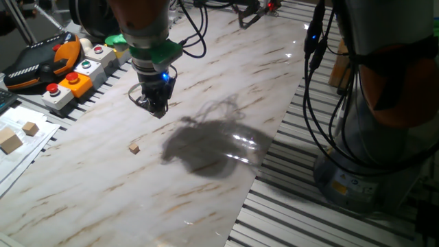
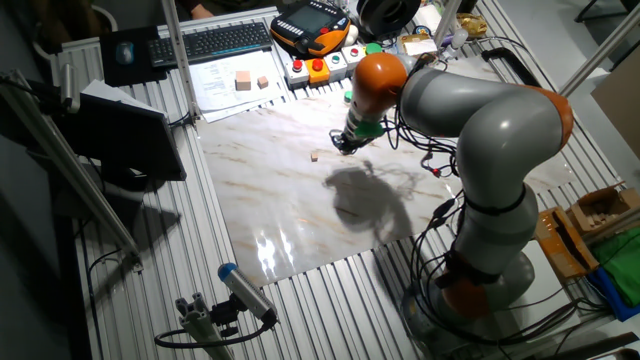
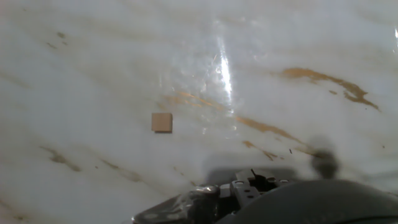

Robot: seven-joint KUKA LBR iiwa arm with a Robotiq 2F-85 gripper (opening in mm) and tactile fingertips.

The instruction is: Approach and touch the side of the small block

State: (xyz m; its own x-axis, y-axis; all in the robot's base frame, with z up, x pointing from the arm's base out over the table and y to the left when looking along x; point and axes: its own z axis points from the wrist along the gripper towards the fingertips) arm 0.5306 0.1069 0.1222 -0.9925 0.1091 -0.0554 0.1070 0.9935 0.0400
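Fixed views show the gripper [image 1: 156,108] well apart from the small block [image 1: 134,147] on the marble worktop [image 1: 206,82]; its fingers are closed.

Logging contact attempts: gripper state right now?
Gripper: shut; holding nothing, poised above the marble, apart from the small block.

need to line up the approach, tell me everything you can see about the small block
The small block is a tiny light-brown cube that looks like bare wood, with plain faces. It sits flat on the marble-patterned tabletop, alone: nothing touches it. The gripper hangs apart from it, with open surface between. In the hand view it shows as a small tan square, left of centre.
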